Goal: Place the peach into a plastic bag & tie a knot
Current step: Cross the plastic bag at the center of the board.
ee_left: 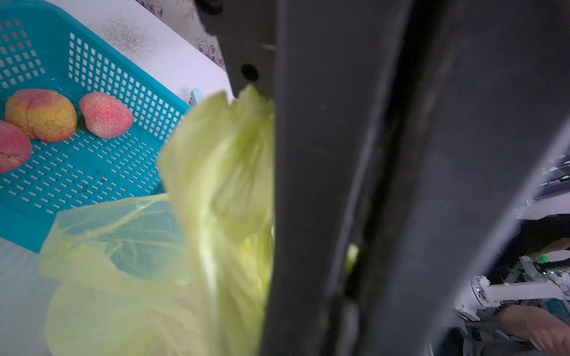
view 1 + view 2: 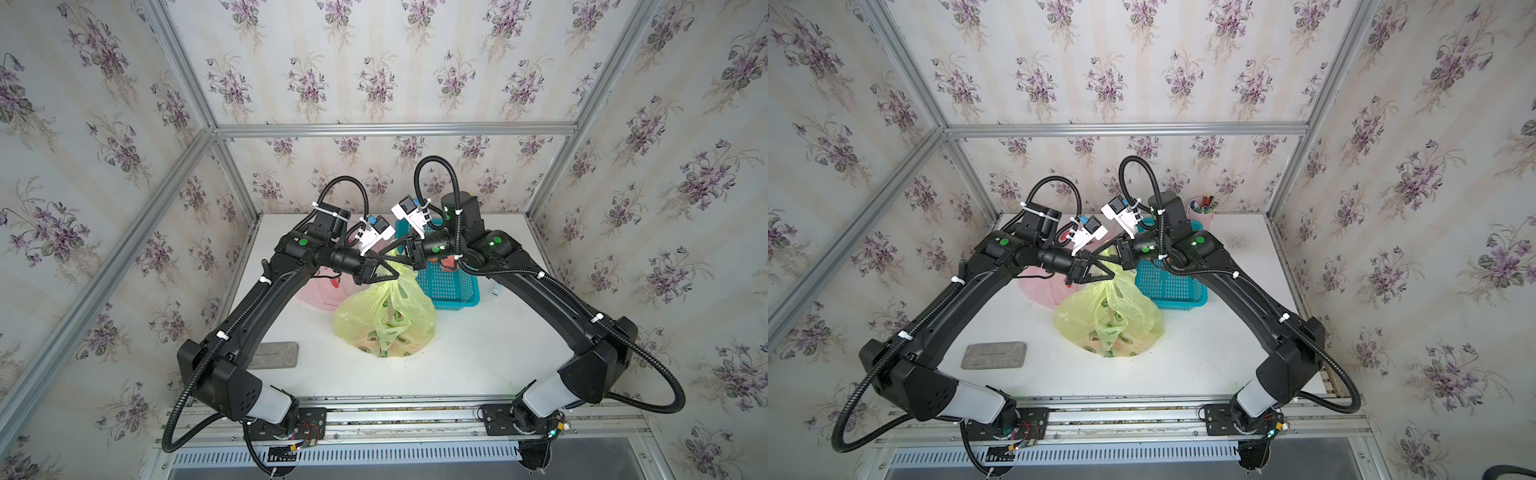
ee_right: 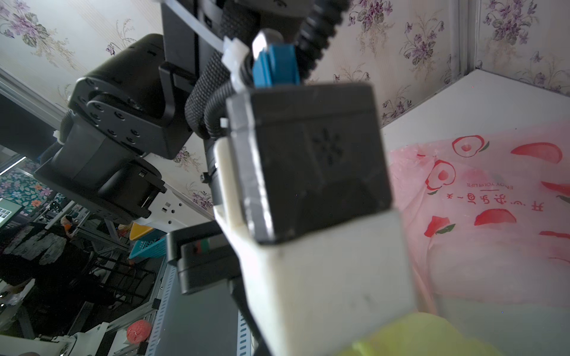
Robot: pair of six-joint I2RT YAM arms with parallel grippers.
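A yellow plastic bag (image 2: 384, 320) (image 2: 1108, 322) stands mid-table, its top drawn up into a bunched neck. My left gripper (image 2: 394, 275) (image 2: 1111, 276) is shut on that neck; in the left wrist view the yellow plastic (image 1: 216, 185) runs in between the dark fingers (image 1: 308, 185). My right gripper (image 2: 388, 261) (image 2: 1101, 252) comes in from the other side, shut on the bag's top just above the left one. Three peaches (image 1: 41, 114) (image 1: 106, 114) (image 1: 12, 151) lie in the blue basket (image 1: 123, 86). I cannot make out what is inside the bag.
The blue basket (image 2: 451, 286) stands right behind the bag. A pink printed bag (image 2: 320, 291) (image 3: 493, 215) lies under the left arm. A grey pad (image 2: 276, 355) sits front left, a small clip (image 2: 494, 292) beside the basket, a pen cup (image 2: 1202, 205) at the back.
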